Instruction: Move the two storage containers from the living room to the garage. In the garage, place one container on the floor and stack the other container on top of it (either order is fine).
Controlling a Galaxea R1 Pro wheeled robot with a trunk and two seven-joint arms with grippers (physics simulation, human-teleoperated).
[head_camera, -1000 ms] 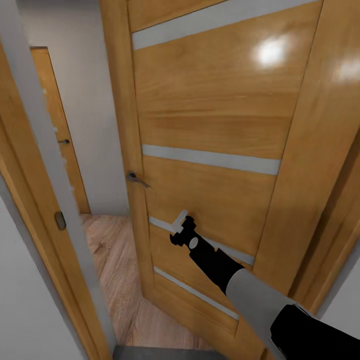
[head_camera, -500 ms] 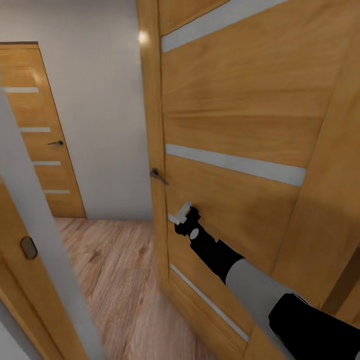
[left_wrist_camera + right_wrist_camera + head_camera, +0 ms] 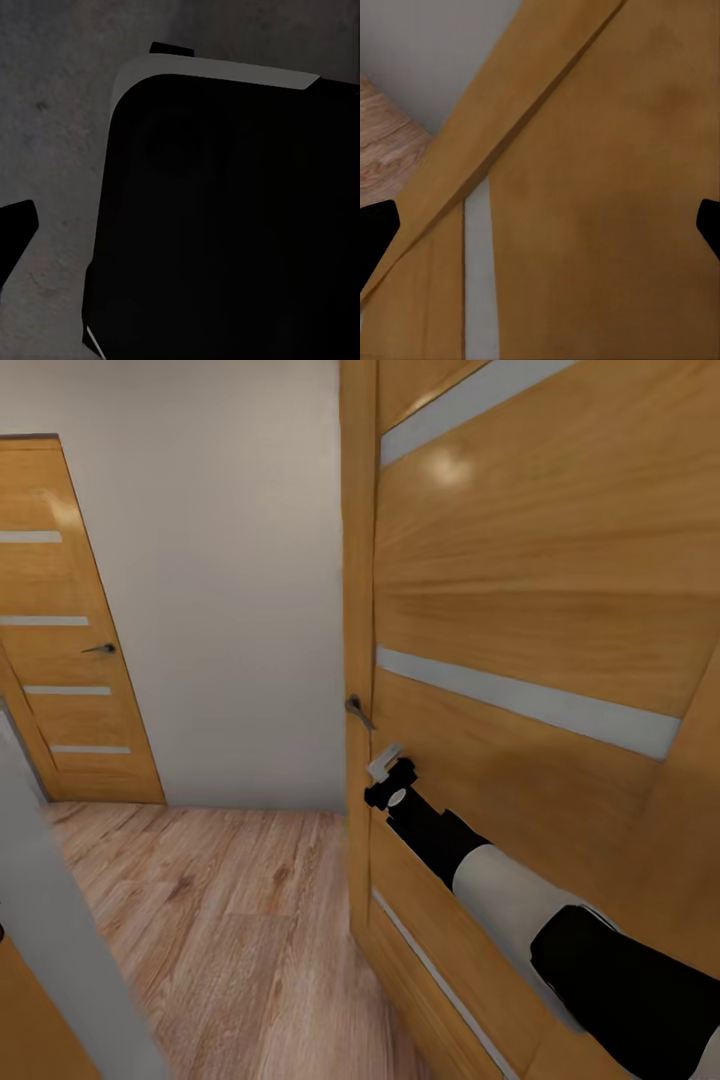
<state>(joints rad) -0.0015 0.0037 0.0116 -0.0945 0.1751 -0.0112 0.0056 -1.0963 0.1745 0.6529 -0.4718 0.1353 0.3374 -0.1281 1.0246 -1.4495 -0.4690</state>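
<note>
The two storage containers are out of view. My right gripper [image 3: 385, 765] reaches forward and rests against the orange wooden door [image 3: 520, 610], just below its dark lever handle [image 3: 357, 710]. In the right wrist view the right gripper [image 3: 540, 225] is open, its black fingertips [image 3: 375, 232] far apart, with the door panel and its pale strip close in front of them. In the left wrist view the left gripper [image 3: 180, 232] hangs over dark grey speckled concrete floor [image 3: 52, 112] beside a black part of the robot's body [image 3: 225, 225]; one fingertip [image 3: 15, 232] sits at the picture's edge.
The door stands swung open at the right. Past it lies a light wood plank floor [image 3: 220, 920] and a pale grey wall [image 3: 230, 560] with a second orange door [image 3: 70, 630], shut. A grey door frame post [image 3: 60, 950] stands close at the lower left.
The door has swung further open, its edge now further right in the head view. The view has turned, and more of the hallway floor and far door shows. My right gripper stays at the door.
</note>
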